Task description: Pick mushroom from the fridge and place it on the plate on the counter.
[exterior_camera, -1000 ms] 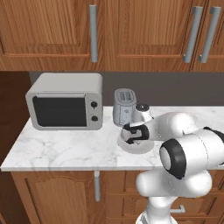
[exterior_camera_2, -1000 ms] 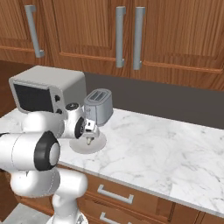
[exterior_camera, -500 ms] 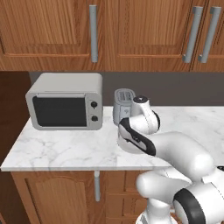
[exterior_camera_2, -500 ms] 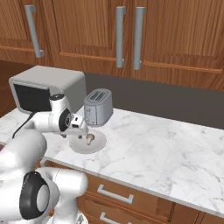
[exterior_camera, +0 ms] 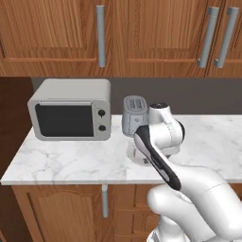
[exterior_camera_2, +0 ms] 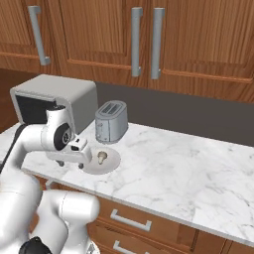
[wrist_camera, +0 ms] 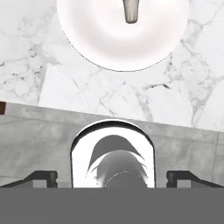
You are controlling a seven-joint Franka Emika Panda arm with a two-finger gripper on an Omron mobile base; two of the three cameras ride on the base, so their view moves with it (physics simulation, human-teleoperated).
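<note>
The mushroom (exterior_camera_2: 101,158) stands on the plate (exterior_camera_2: 110,165) just before the toaster (exterior_camera_2: 110,121), while the gripper (exterior_camera_2: 71,163), released and empty, sits beside the plate's robot-side rim, clear for pulling away.

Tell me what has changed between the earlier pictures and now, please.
The gripper has let go of the mushroom, which now sits on the plate, and has pulled back from over the plate toward the robot, jaws open. The plate, the toaster, the microwave and the counter stayed as they were.
</note>
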